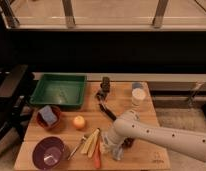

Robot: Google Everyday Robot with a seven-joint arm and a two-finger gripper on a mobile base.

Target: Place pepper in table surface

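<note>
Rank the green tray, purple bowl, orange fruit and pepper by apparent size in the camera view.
1. green tray
2. purple bowl
3. pepper and orange fruit: too alike to rank; the pepper is longer, the fruit rounder.
The gripper sits just beside the pepper.

Looks like a robot test room, not a home; plank table laid with staged props: green tray, purple bowl, orange fruit, white cup; metal railing and dark wall behind; black chair at left; white arm reaching in from right, gripper low near table's front edge.
</note>
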